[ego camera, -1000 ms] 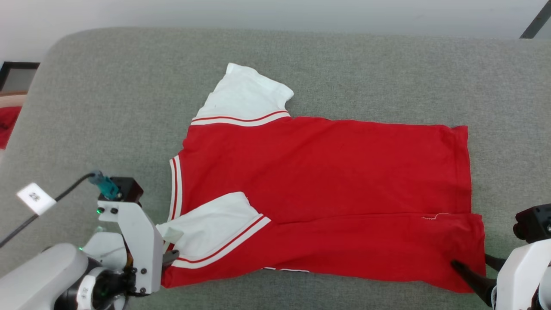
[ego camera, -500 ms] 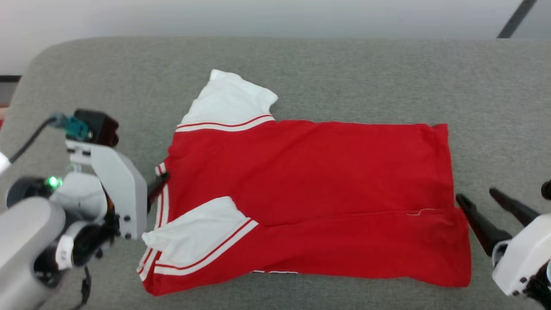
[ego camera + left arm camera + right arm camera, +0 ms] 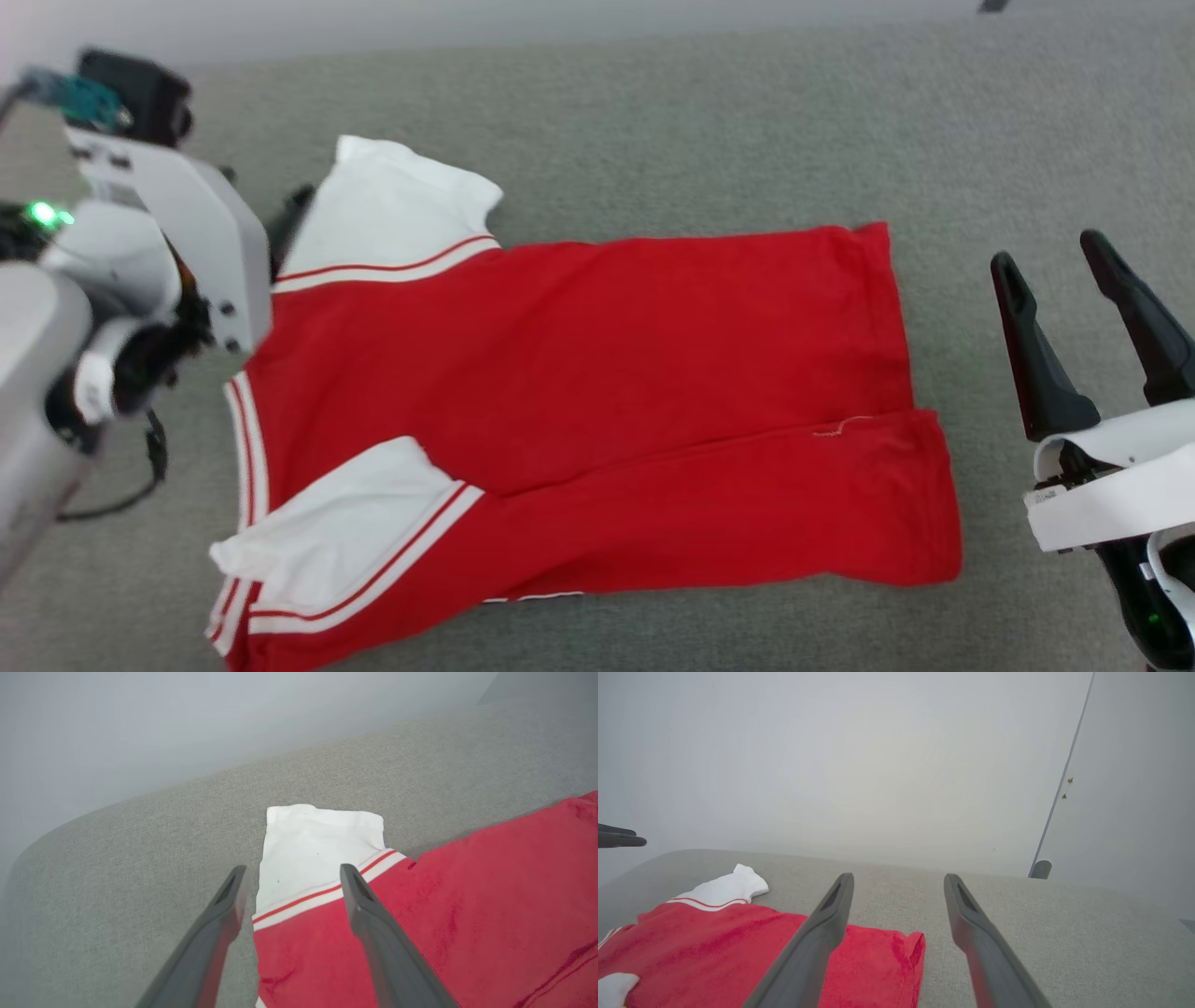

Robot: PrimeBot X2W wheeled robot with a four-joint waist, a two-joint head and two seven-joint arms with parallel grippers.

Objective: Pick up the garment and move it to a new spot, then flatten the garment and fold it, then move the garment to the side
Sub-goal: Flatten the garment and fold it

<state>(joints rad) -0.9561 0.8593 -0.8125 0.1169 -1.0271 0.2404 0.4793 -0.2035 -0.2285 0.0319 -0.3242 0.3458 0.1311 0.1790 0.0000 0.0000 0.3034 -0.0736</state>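
Observation:
The garment (image 3: 597,373) lies flat on the grey padded surface (image 3: 653,140), red back up, its near long edge folded over the body and one white sleeve lying on the red. My left gripper (image 3: 292,870) is open over the far white sleeve (image 3: 392,205), its fingers straddling the striped trim with nothing between them. In the head view its dark finger (image 3: 299,201) shows at that sleeve's left edge. My right gripper (image 3: 1047,250) stands open and empty just right of the hem, apart from the cloth. In the right wrist view, that gripper (image 3: 899,877) points past the garment's (image 3: 714,942) hem corner.
A pale wall (image 3: 878,765) rises behind the surface's rounded far edge. Bare grey surface (image 3: 1027,121) stretches behind and to the right of the garment. The left arm's white wrist housing (image 3: 177,224) and cable hang over the left side.
The head camera has shifted. My left gripper opened at the garment's near left corner and moved up to the far sleeve. My right gripper drew off the hem corner, to the right.

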